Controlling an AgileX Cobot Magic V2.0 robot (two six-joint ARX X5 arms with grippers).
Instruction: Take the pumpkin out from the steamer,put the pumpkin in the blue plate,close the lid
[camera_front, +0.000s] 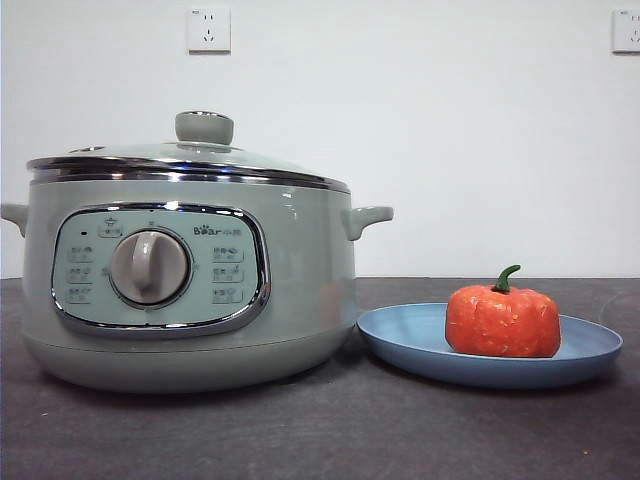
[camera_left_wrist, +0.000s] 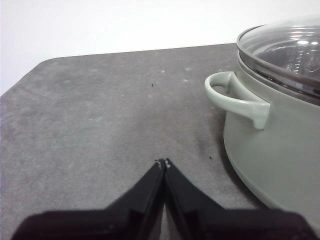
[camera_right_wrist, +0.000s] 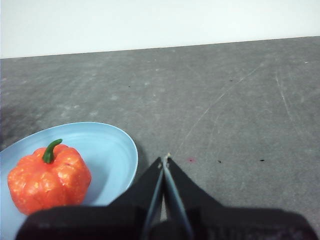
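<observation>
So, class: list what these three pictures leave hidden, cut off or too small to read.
- Front view: the steamer has panel labels too small to read, and its left handle is cut by the edge.
- Left wrist view: glare on the lid blurs the inside.
- Right wrist view: the blue plate is cut by the edge; the pumpkin is partly behind the right gripper.

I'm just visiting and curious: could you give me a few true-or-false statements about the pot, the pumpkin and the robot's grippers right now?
1. The pumpkin sits on the blue plate. True.
2. The lid is off the steamer. False: it sits on top, closing it.
3. The left gripper holds the lid. False: it is shut, holding nothing, beside the steamer.
4. The right gripper is shut and holds nothing. True.
</observation>
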